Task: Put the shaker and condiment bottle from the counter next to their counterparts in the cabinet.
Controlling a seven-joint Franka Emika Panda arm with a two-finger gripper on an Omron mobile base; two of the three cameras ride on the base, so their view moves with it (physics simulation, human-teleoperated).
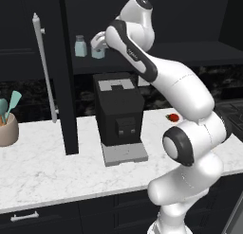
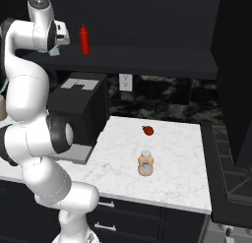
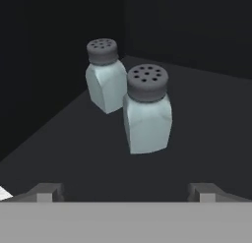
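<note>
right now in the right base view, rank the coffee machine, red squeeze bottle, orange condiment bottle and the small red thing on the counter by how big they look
1. coffee machine, by far the largest
2. red squeeze bottle and condiment bottle: close in apparent size; the red one is taller and slimmer but farther back, so unranked
3. small red thing, smallest

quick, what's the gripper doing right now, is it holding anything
Gripper: open, holding nothing; two shakers stand on the cabinet shelf ahead of it.

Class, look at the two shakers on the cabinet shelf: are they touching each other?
Apart. The left base view shows a gap between the nearer shaker and the farther shaker.
</note>
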